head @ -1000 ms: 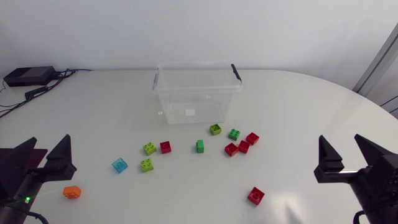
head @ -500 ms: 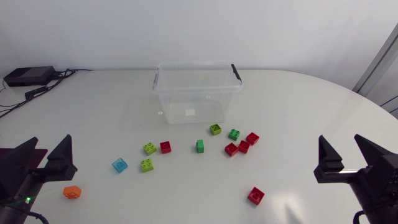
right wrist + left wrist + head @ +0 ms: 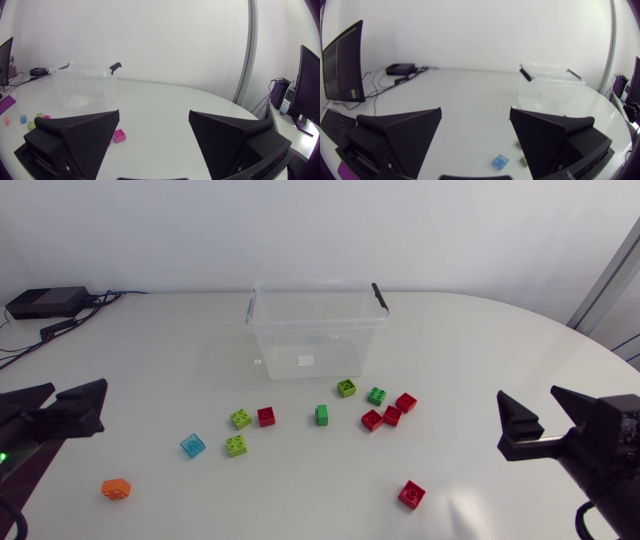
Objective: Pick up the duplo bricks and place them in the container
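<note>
Head view: left gripper [image 3: 78, 390] and right gripper [image 3: 527, 395] hold fingers wide, empty; duplo bricks [image 3: 321, 414] lie scattered on the desk [image 3: 480, 350] before the container [image 3: 318, 320]. Take nearest first (orange brick [image 3: 116, 489] left, red brick [image 3: 411, 494] right), fingers squared.

We are in what looks like a robotics lab: our left arm [image 3: 15, 470] and right arm [image 3: 610, 465] sit at a white rounded table [image 3: 480, 350] strewn with duplo bricks [image 3: 266, 416], and a black electronics box [image 3: 45, 302] with trailing cables [image 3: 92, 310] lies at its far left.

Clear container [image 3: 318, 326]; red bricks [image 3: 411, 494], green bricks [image 3: 321, 414], blue brick [image 3: 192, 445], orange brick [image 3: 116, 489].
</note>
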